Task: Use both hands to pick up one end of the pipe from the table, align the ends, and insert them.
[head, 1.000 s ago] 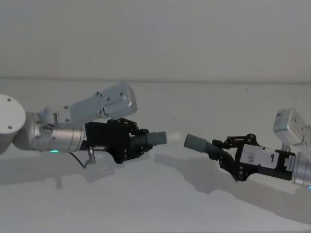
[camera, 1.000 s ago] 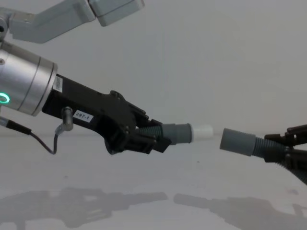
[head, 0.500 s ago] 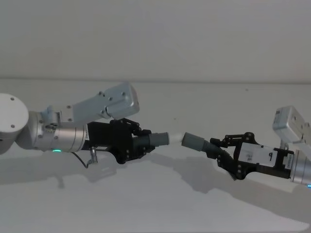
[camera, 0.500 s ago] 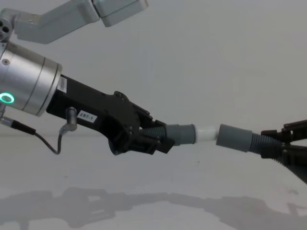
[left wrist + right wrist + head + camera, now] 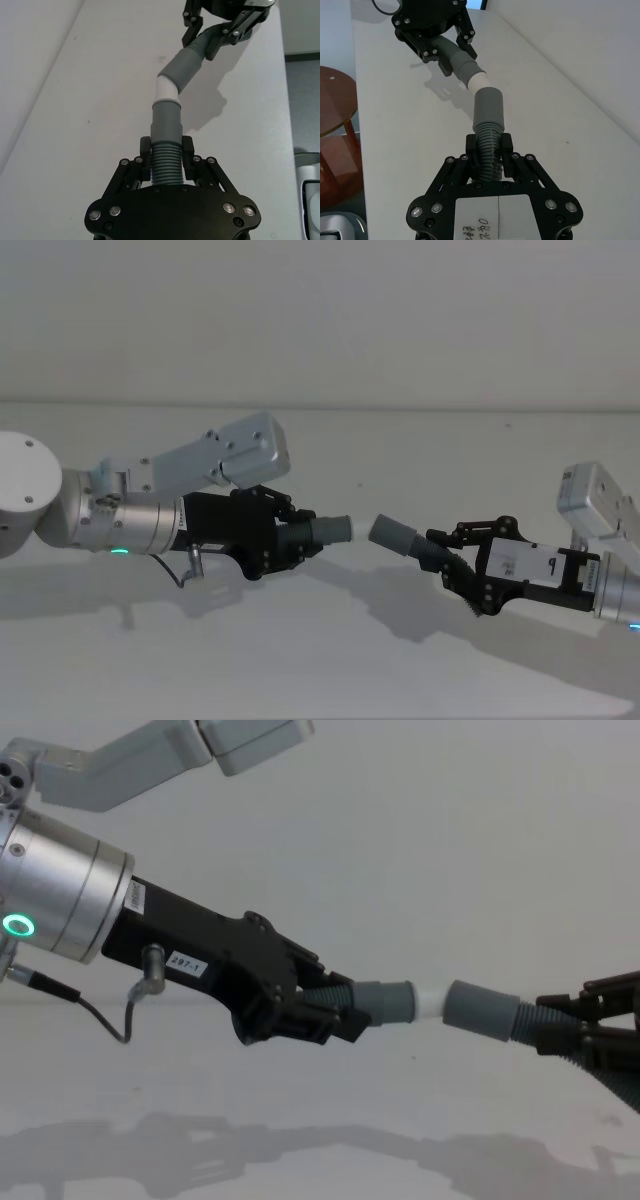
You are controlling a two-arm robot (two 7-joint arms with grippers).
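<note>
The right gripper (image 5: 441,556), the nearer of the two, is pinched on the ribbed middle of the right piece (image 5: 392,533), holding it clear above the worktop (image 5: 300,650). A little farther off, to the left, the left gripper (image 5: 298,533) is clamped the same way on the ribs of the left piece (image 5: 327,530). Between them, the white tip (image 5: 430,1001) of the left piece sits at the mouth of the right cuff (image 5: 482,1011), touching it. From the side it looks just started in, but I cannot tell how deep.

What worries me is the angle. Seen from the left wrist, the two pieces meet in a kink rather than a straight line. A push now could jam the tip against the cuff's rim instead of sliding it home. The hoses look bendy, so I'd guess the force may go into buckling at the ribs. A piece might also slip back through its gripper, since each hold is on the ribs behind the cuff. If either arm drifts sideways, the tip could pop out and the ends part.

As for containers, the only thing acting like one is the right cuff, an open socket. What it holds, if anything, is the front of the white tip. Beyond, the far worktop runs to a plain wall (image 5: 320,320).
</note>
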